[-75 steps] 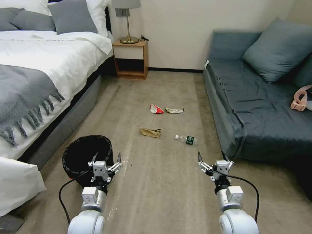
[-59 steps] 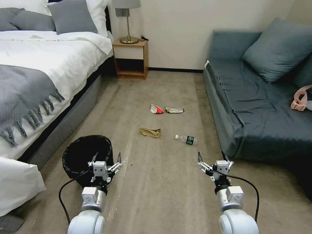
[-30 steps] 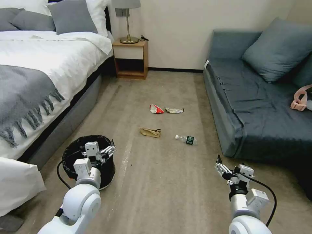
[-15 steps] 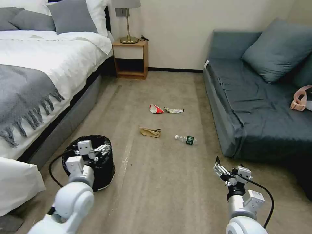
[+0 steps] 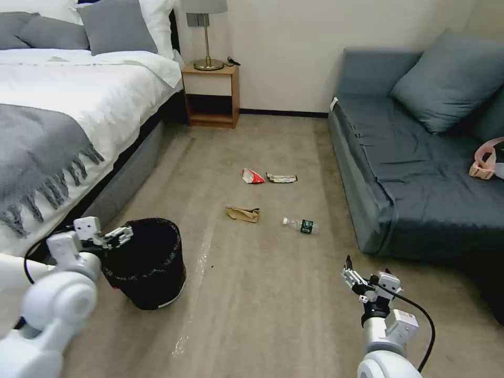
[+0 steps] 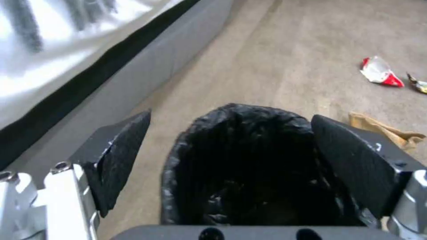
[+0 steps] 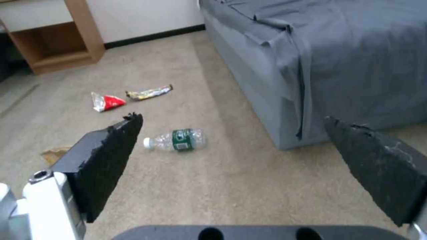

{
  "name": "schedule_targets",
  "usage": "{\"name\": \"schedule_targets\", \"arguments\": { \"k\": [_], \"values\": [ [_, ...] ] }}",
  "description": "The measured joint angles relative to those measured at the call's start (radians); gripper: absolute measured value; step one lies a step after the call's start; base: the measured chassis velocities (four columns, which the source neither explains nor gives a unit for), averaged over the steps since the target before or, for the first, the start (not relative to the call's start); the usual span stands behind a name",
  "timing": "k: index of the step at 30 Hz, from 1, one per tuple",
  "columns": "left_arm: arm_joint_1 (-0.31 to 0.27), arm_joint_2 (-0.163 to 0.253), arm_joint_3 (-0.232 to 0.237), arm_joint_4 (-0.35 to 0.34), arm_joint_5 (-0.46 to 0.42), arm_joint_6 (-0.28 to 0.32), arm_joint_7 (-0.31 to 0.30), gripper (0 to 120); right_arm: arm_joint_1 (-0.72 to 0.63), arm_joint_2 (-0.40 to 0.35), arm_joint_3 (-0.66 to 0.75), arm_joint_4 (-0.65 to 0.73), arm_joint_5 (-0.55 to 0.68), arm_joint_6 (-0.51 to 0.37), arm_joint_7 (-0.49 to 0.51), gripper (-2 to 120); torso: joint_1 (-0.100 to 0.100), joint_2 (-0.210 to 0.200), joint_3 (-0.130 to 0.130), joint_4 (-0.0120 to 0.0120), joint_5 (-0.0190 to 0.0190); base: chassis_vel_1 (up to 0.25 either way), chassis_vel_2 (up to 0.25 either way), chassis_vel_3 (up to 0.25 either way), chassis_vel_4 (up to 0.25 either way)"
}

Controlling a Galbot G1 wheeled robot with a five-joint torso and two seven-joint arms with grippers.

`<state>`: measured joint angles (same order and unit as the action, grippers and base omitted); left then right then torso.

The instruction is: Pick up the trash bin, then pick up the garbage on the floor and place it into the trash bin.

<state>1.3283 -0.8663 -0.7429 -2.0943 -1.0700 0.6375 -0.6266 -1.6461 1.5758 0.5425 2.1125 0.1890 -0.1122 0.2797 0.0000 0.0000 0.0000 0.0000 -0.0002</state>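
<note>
The step in hand is the first one, taking hold of the trash bin (image 5: pixel 147 262), which stands on the carpet floor (image 5: pixel 252 294) at the near left, close beside the bed (image 5: pixel 63 115). The left hand (image 5: pixel 116 236) hovers at the bin's left rim, its fingers (image 6: pixel 120 156) spread wide; in the left wrist view they straddle the black-lined opening without touching it, so nothing is gripped yet. The right hand (image 5: pixel 362 278) hangs low at the near right, also spread and empty, near the foot of the sofa (image 5: pixel 420 168). The garbage lies untouched farther out on the floor: a crumpled brown paper bag (image 5: pixel 243 213) in the middle, a clear plastic bottle (image 5: pixel 301 225) just to its right, and beyond them a red-and-white snack packet (image 5: pixel 252 176) with a foil wrapper (image 5: pixel 282 178) close beside it on the right. As I judge it, the next move calls for the left hand to settle over the rim so one finger goes inside and one outside, then to press together on the rim and bag before lifting. The crinkly liner may slip or bunch, so a firm bite on the rigid edge seems wise.
</note>
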Motion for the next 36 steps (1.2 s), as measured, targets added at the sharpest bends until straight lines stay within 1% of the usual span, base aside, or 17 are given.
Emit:
{"name": "schedule_targets", "arguments": {
  "k": [1, 3, 5, 6, 8, 9, 11, 12, 14, 15, 16, 18, 19, 22, 31, 33, 36],
  "values": [
    [0.000, 0.000, 0.000, 0.000, 0.000, 0.000, 0.000, 96, 0.000, 0.000, 0.000, 0.000, 0.000, 0.000, 0.000, 100, 0.000, 0.000, 0.000, 0.0000, 0.0000, 0.000, 0.000, 0.000, 0.000],
    [-0.003, 0.016, -0.022, 0.007, -0.041, 0.024, -0.013, 96, -0.002, 0.011, -0.003, -0.007, -0.014, 0.009, -0.003, 100, 0.000, 0.000, 0.000, 0.0000, 0.0001, 0.000, 0.000, 0.000, 0.000],
    [-0.005, 0.021, -0.028, 0.012, -0.059, 0.035, -0.020, 96, -0.003, 0.014, -0.004, -0.009, -0.019, 0.012, -0.004, 100, 0.000, 0.000, 0.000, 0.0000, 0.0001, 0.000, 0.000, 0.000, 0.000],
    [-0.011, 0.028, -0.032, 0.032, -0.077, 0.053, -0.028, 96, -0.004, 0.021, -0.006, -0.010, -0.025, 0.015, -0.005, 100, 0.000, 0.000, 0.000, 0.0000, 0.0001, 0.000, 0.000, 0.000, 0.000],
    [-0.025, 0.038, -0.026, 0.075, -0.078, 0.074, -0.029, 96, -0.005, 0.030, -0.009, -0.011, -0.033, 0.016, -0.007, 100, 0.000, 0.000, 0.000, 0.0001, 0.0001, 0.000, 0.000, 0.000, 0.000],
    [-0.025, 0.038, -0.026, 0.075, -0.078, 0.074, -0.029, 96, -0.005, 0.030, -0.009, -0.011, -0.033, 0.016, -0.007, 100, 0.000, 0.000, 0.000, 0.0001, 0.0001, 0.000, 0.000, 0.000, 0.000],
    [-0.038, 0.040, 0.000, 0.121, -0.062, 0.078, -0.022, 96, -0.008, 0.032, -0.011, -0.011, -0.042, 0.016, -0.011, 100, 0.000, 0.000, 0.000, 0.0000, 0.0001, 0.000, 0.000, 0.000, 0.000],
    [-0.038, 0.040, 0.000, 0.121, -0.062, 0.078, -0.022, 96, -0.008, 0.032, -0.011, -0.011, -0.042, 0.016, -0.011, 100, 0.000, 0.000, 0.000, 0.0000, 0.0001, 0.000, 0.000, 0.000, 0.000],
    [-0.049, 0.023, 0.035, 0.161, -0.030, 0.067, -0.009, 96, -0.012, 0.032, -0.011, -0.012, -0.054, 0.018, -0.013, 100, 0.000, 0.000, 0.000, 0.0000, 0.0002, 0.000, 0.000, 0.000, 0.000],
    [-0.049, 0.023, 0.035, 0.161, -0.030, 0.067, -0.009, 96, -0.012, 0.032, -0.011, -0.012, -0.054, 0.018, -0.013, 100, 0.000, 0.000, 0.000, 0.0000, 0.0002, 0.000, 0.000, 0.000, 0.000],
    [-0.053, 0.004, 0.070, 0.195, 0.001, 0.052, 0.005, 96, -0.018, 0.032, -0.011, -0.011, -0.063, 0.020, -0.014, 100, 0.000, 0.000, 0.000, -0.0001, 0.0000, 0.000, 0.000, 0.000, 0.000],
    [-0.054, -0.012, 0.097, 0.225, 0.032, 0.039, 0.024, 96, -0.018, 0.032, -0.009, -0.010, -0.065, 0.021, -0.015, 100, 0.000, 0.000, 0.000, -0.0001, 0.0000, 0.000, 0.000, 0.000, 0.000],
    [-0.054, -0.012, 0.097, 0.225, 0.032, 0.039, 0.024, 96, -0.018, 0.032, -0.009, -0.010, -0.065, 0.021, -0.015, 100, 0.000, 0.000, 0.000, -0.0001, 0.0000, 0.000, 0.000, 0.000, 0.000],
    [-0.061, -0.026, 0.125, 0.271, 0.055, 0.025, 0.051, 96, -0.009, 0.034, 0.000, -0.014, -0.064, 0.021, -0.015, 100, 0.000, 0.000, 0.000, 0.0000, 0.0001, 0.000, 0.000, 0.000, 0.000],
    [-0.086, -0.025, 0.136, 0.332, 0.061, 0.015, 0.069, 96, 0.013, 0.034, -0.003, -0.055, -0.067, 0.021, -0.015, 100, 0.000, 0.000, 0.000, 0.0000, 0.0003, 0.000, 0.000, 0.000, 0.000],
    [-0.096, -0.033, 0.142, 0.356, 0.061, 0.014, 0.070, 96, 0.020, 0.033, -0.006, -0.066, -0.070, 0.021, -0.015, 100, 0.000, 0.000, 0.000, 0.0000, 0.0002, 0.000, 0.000, 0.000, 0.000],
    [-0.096, -0.033, 0.142, 0.356, 0.061, 0.014, 0.070, 96, 0.020, 0.033, -0.006, -0.066, -0.070, 0.021, -0.015, 100, 0.000, 0.000, 0.000, 0.0000, 0.0002, 0.000, 0.000, 0.000, 0.000]
  ]
}}
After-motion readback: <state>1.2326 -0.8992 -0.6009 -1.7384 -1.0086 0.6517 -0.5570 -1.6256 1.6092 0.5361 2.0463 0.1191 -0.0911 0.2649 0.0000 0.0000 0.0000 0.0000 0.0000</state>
